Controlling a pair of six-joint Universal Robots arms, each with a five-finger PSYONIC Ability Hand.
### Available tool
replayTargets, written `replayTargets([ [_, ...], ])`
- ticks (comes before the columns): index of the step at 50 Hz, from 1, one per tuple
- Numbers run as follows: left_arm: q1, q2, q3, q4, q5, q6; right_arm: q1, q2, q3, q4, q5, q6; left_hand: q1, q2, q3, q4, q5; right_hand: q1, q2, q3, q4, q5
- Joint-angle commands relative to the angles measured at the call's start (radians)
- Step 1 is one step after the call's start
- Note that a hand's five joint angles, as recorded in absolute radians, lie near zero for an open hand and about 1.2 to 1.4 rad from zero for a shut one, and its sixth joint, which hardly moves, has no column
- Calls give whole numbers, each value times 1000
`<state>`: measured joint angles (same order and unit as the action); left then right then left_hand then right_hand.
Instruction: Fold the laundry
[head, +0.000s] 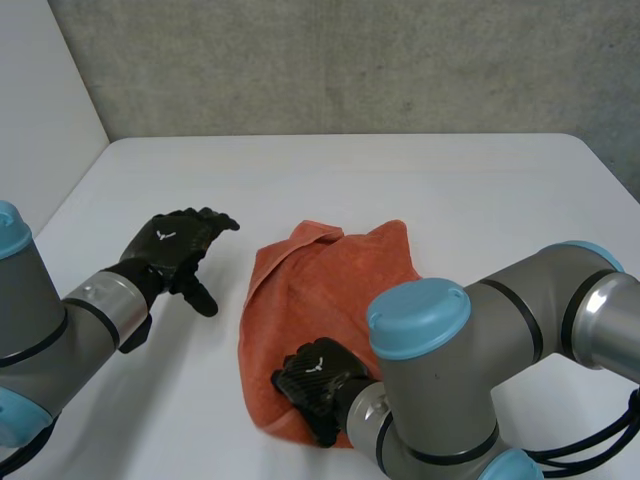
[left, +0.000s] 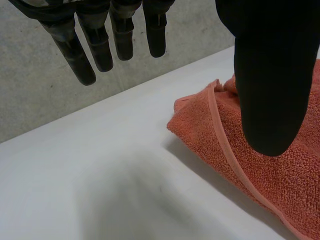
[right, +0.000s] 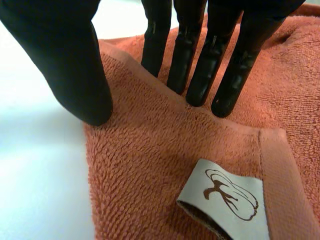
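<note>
Right arm (head: 430, 330) lowest in front. Its right hand (head: 315, 378) presses straight fingers on the orange towel's (head: 330, 280) near edge, by the label (right: 225, 200). Towel lies on the table (head: 450, 190), long axis near-to-far. Left hand (head: 175, 245) spread, empty, hovers left of it, apart — right hand nearer.

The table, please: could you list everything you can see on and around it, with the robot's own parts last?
towel: one, orange terry, loosely folded, on the table's near middle
label: one, pale grey with a brown logo, on the towel by a hem, near the right hand's fingertips
table: one, white, under everything
wall: one, grey concrete, behind the table
left hand: one, black, open, over bare table beside the towel, apart from it
right hand: one, black, open, fingertips and thumb resting on the towel's near edge
arms: two, grey with light-blue caps, at the near side
</note>
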<state>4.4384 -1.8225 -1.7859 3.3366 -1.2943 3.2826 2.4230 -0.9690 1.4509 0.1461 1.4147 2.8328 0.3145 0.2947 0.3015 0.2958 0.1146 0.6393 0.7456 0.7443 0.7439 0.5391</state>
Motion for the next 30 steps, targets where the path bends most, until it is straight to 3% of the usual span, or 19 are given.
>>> replayTargets([
  [1, -2, 0, -7, 0, 1, 2, 1, 0, 17, -2, -2, -9, -60, -40, -47, -41, -34, 479, 373, 374, 375, 405],
  [6, -4, 0, -9, 0, 1, 2, -1, 0, 22, -2, -5, -9, -60, -40, -47, -41, -34, 330, 223, 225, 225, 255],
  [11, -7, 0, -12, 0, 1, 2, 1, -3, 25, 0, -2, -9, -63, -43, -50, -44, -37, 353, 246, 248, 248, 278],
  [14, -8, 0, -12, 0, 1, 2, 1, -16, 28, -2, -2, -7, -63, -43, -50, -44, -37, 701, 595, 596, 596, 626],
  [18, -8, 0, -14, 0, 1, 0, -7, -46, 31, -8, 0, 7, -66, -46, -53, -47, -40, 757, 651, 652, 652, 683],
  [30, -4, 0, 2, 20, 18, 2, -44, -371, 104, 82, 10, -41, -72, -52, -59, -53, -46, 757, 651, 652, 652, 683],
])
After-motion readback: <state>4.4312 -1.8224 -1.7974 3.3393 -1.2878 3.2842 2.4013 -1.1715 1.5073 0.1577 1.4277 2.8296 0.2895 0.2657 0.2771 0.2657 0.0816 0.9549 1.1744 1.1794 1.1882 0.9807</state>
